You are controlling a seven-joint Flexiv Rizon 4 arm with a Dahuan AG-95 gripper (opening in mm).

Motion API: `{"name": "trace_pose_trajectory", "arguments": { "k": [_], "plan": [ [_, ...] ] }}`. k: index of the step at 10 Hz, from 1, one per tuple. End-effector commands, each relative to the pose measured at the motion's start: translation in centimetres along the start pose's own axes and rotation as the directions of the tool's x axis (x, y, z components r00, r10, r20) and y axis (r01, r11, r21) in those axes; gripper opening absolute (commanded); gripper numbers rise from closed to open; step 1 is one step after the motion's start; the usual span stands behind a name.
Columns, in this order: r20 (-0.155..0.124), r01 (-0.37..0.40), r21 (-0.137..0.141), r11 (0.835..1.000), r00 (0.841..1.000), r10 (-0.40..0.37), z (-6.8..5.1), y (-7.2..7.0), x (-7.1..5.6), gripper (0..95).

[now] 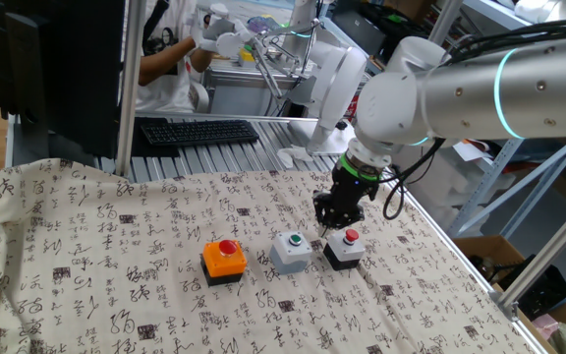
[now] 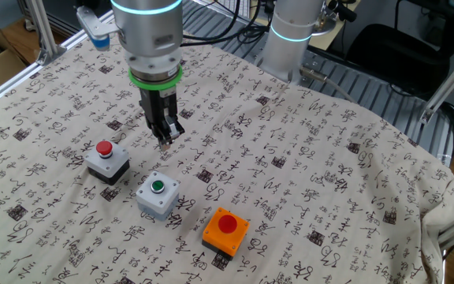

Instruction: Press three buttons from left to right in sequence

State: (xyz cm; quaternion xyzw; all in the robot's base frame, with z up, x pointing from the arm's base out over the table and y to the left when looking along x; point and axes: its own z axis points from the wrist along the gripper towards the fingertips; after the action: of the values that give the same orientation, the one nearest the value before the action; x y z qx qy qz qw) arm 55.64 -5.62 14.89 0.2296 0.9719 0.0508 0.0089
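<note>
On the calligraphy-print cloth, the orange box with red button sits leftmost, the light grey box with green button in the middle, and the black box with small red button rightmost. The gripper, fingers pressed together, hangs just behind the gap between grey and black, so the orange box lies well to its left.

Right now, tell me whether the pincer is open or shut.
Shut: the pincer shows its fingertips meeting in one point, holding nothing, above the cloth.

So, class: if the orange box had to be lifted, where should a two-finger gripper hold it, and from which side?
Probably the orange box by two opposite flat side walls, coming from straight above: it sits flat on the cloth, and the raised red button leaves the top uneven.
</note>
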Motion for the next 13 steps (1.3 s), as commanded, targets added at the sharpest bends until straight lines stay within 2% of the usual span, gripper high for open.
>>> {"name": "trace_pose_trajectory", "arguments": {
  "k": [1,6,13],
  "plan": [
    [0.006,-0.012,0.016,1.0,1.0,0.012,0.09,0.01,-0.06,0.0],
    [0.016,-0.012,0.043,0.999,1.0,0.011,0.09,0.01,-0.06,0.0],
    [0.014,-0.004,0.042,0.999,1.0,0.003,0.07,0.09,-0.22,0.0]
  ]
}}
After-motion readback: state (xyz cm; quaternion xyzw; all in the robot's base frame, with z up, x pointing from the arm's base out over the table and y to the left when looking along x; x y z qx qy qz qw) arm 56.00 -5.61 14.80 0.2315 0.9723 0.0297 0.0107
